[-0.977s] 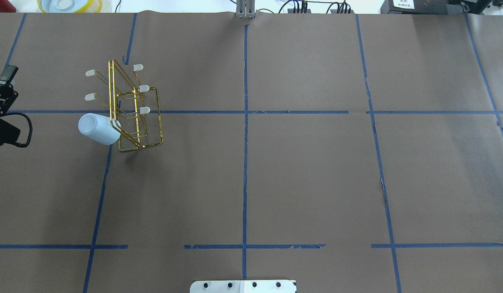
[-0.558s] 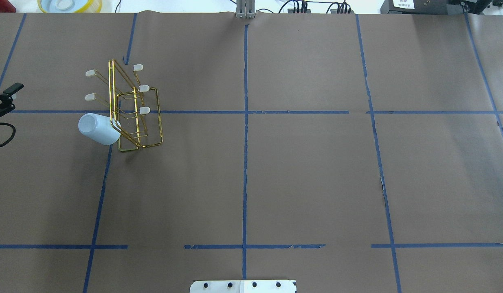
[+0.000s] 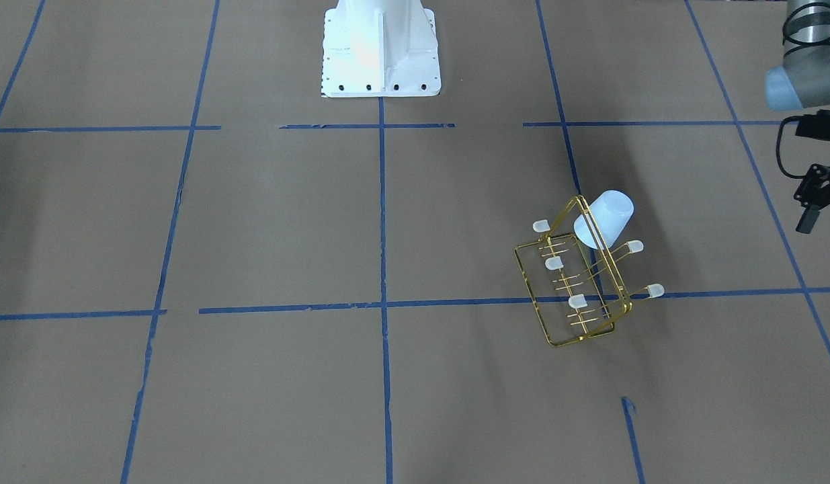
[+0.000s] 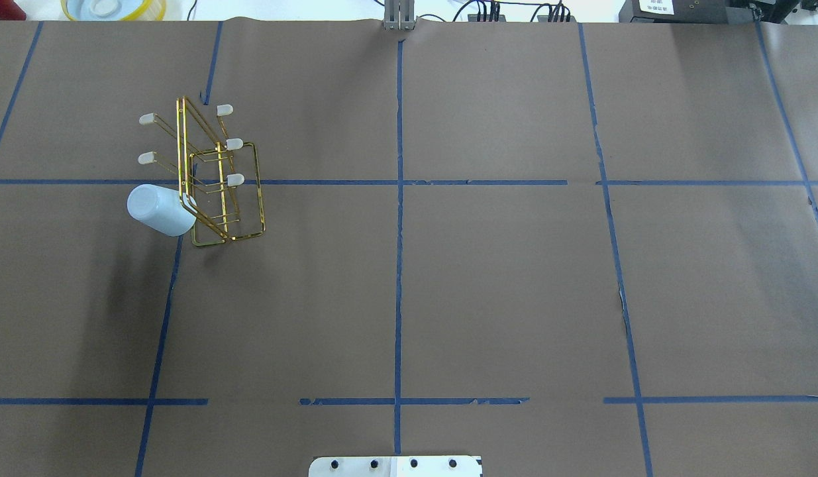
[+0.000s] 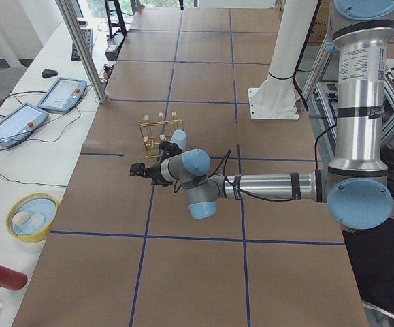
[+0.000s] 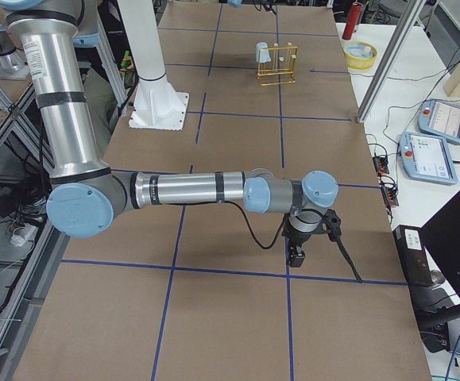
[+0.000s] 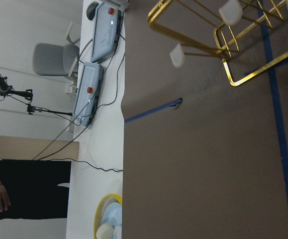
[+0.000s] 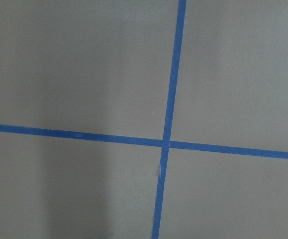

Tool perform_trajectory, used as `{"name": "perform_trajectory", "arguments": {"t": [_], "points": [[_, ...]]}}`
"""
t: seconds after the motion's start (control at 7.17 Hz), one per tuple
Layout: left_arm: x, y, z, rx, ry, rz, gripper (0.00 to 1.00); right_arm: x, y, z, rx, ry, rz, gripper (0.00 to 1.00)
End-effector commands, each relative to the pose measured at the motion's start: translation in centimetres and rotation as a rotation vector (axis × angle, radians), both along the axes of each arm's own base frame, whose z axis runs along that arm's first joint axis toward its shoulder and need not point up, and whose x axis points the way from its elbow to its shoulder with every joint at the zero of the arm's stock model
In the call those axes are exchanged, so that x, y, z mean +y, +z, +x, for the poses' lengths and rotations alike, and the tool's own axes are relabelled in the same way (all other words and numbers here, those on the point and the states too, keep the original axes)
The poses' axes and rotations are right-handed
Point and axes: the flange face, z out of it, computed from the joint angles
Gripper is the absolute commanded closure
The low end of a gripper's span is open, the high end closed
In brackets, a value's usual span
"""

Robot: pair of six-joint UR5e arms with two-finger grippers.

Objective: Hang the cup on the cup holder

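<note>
Two blue tape lines [image 8: 167, 144] cross on brown paper [image 8: 74, 64] (slightly right of centre).

blue tape lines [image 4: 398, 265] — yellow bowl [image 5: 39, 235]

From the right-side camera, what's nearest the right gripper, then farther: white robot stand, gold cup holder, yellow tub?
From the right gripper:
1. white robot stand, on the robot's side.
2. cup holder, far along the table.
3. yellow tub, off the far corner.
</note>
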Motion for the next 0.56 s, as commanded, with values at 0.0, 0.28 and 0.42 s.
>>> {"name": "perform_trajectory", "arguments": {"t": [0.0,0.28,0.42], "points": [[-2.2,1.9,-7.4,0.063,-0.004,-0.289,0.00,0.0,0.0,0.0,0.000,0.000,-0.001,0.00],[-2.4,3.5,-8.4,0.094,-0.044,-0.434,0.00,0.0,0.0,0.0,0.000,0.000,0.001,0.00],[-2.5,4.2,-8.5,0.254,-0.148,-0.698,0.00,0.0,0.0,0.0,0.000,0.000,-0.001,0.00]]}}
